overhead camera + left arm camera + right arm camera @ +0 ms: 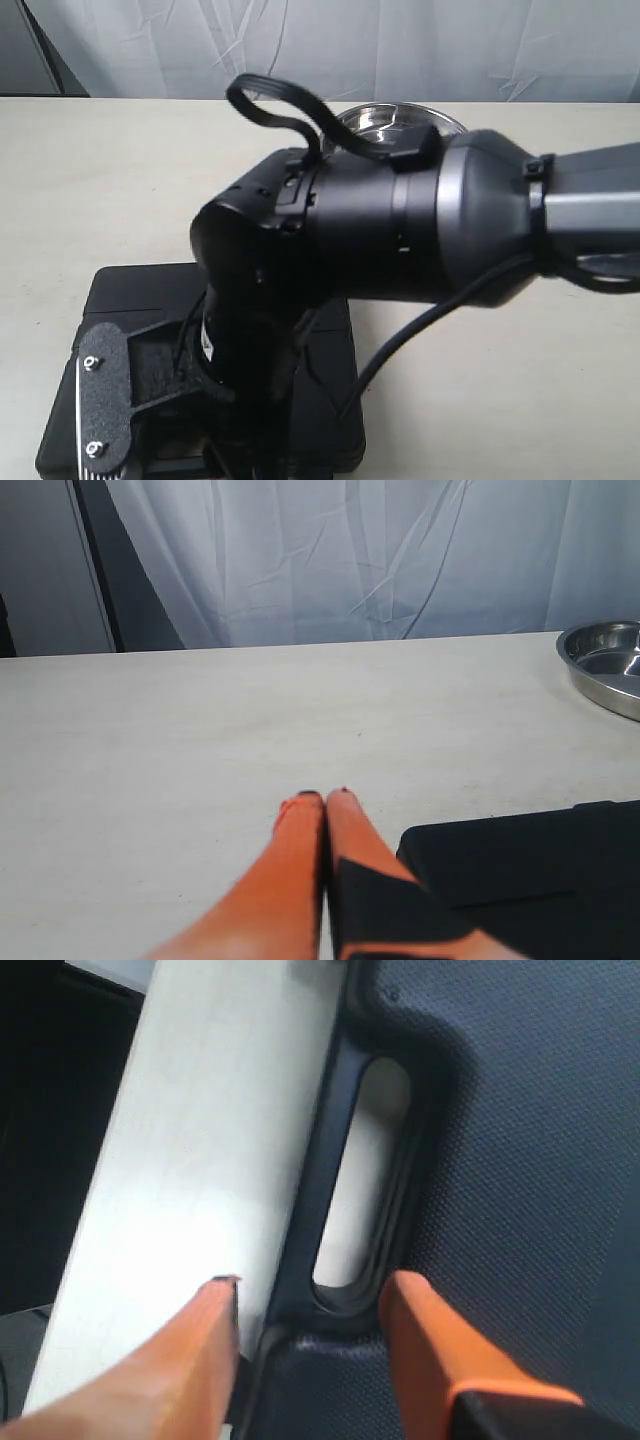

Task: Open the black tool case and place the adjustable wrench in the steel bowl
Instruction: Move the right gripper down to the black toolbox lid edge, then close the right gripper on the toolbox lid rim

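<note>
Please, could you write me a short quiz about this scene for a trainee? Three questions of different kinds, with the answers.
1. True or false: the left gripper is open.
2. What does the open right gripper straddle? A) the handle of the black tool case B) a bowl's rim C) a wrench
3. Fill in: in the exterior view, the right arm partly hides the ___ behind it.
Key: 1 false, its fingers are together. 2 A. 3 steel bowl.
</note>
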Tool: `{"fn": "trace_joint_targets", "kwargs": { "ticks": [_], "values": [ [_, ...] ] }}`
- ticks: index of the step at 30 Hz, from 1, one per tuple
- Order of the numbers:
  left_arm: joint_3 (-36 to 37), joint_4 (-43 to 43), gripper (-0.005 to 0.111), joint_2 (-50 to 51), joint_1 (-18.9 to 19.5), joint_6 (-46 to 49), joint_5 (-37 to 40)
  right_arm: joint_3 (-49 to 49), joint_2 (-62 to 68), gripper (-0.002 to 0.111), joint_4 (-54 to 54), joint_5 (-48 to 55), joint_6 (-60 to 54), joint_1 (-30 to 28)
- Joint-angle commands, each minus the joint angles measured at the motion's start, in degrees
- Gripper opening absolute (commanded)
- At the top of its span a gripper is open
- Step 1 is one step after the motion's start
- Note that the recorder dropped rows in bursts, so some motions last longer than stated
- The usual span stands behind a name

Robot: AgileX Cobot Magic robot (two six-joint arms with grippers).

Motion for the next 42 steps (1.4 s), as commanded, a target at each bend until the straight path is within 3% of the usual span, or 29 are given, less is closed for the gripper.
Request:
{"fn": "trace_joint_targets", "kwargs": {
  "ticks": [1, 42],
  "values": [
    [0.28, 0.03, 0.000, -0.32, 0.14, 0.03, 0.06, -0.36, 1.83, 0.046, -0.66, -2.18, 2.15, 1.98],
    [0.28, 0.03, 0.000, -0.32, 0.14, 0.03, 0.06, -0.36, 9.04, 0.046, 0.53, -9.72, 3.18, 2.41]
  ]
}}
